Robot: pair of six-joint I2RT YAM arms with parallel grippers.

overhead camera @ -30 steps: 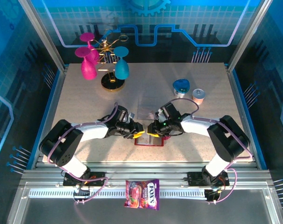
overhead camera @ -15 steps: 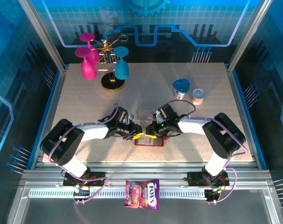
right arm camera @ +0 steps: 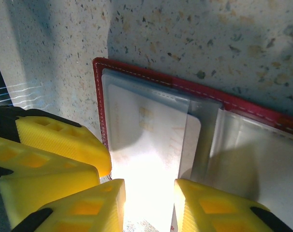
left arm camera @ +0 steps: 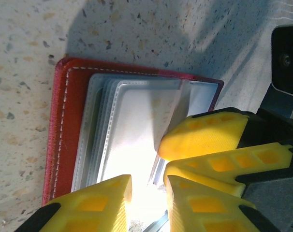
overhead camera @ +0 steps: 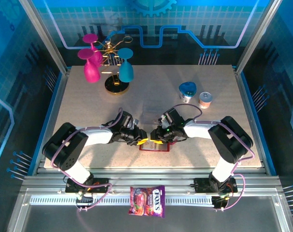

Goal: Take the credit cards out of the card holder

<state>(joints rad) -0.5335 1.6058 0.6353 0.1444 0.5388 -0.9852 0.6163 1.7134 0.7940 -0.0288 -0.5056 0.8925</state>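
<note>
Candy bag [overhead camera: 147,200] sits on the near rail, not involved. Just past it the card holder [overhead camera: 154,146] lies open flat on the worktop [overhead camera: 88,104], midway between the arms so both reach it. Over it the left gripper [overhead camera: 143,139] and right gripper [overhead camera: 154,138] meet nose to nose, both jaws slightly parted, gripping nothing. Probably one pins while the other pulls. The right wrist view shows clear sleeves and a pale credit card [right arm camera: 156,135] partly out of its sleeve, which the arms hide from above.

Place: robot test cell, lab-like
Walls: blue panels [overhead camera: 151,29] printed with circuit lines
Frame: aluminium rails [overhead camera: 151,181]
Desk: speckled top [overhead camera: 209,130]
</note>
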